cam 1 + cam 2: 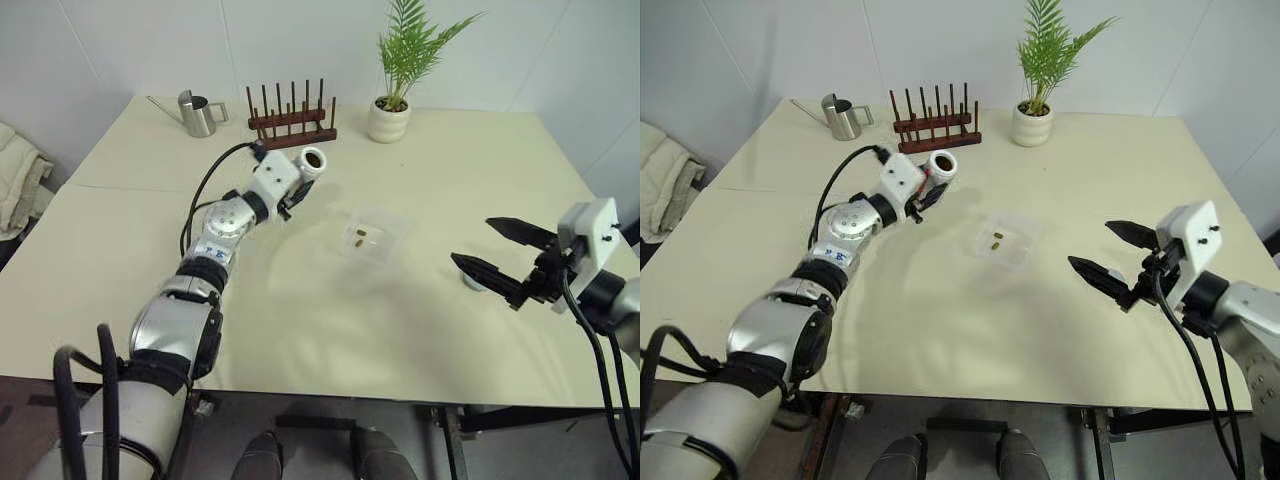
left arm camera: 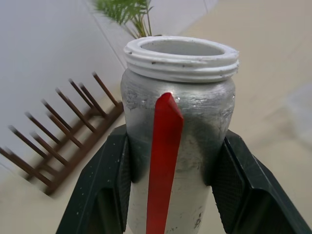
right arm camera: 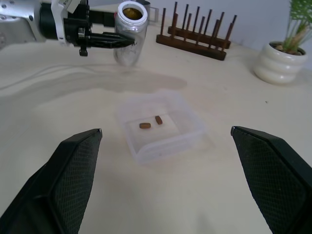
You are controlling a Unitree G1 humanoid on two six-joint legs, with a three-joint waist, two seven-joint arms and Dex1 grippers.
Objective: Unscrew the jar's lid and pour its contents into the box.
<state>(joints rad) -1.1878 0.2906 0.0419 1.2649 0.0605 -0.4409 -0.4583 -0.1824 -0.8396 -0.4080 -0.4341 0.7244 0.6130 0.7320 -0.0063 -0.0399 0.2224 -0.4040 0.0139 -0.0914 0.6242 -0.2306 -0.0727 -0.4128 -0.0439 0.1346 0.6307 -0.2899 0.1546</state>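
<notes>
We are gripping the open jar (image 1: 313, 161) in our left gripper (image 1: 296, 190), held above the table (image 1: 300, 300) left of the box (image 1: 375, 236), where two brown pieces (image 3: 151, 122) are lying. Our right gripper (image 1: 500, 256) is hanging wide open, empty. Loosening now risks dropping the jar and scattering anything left inside.

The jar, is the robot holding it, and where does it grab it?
Yes. The left gripper is shut on the jar, its fingers pinching the sides, below the open rim. The right gripper holds nothing.
</notes>
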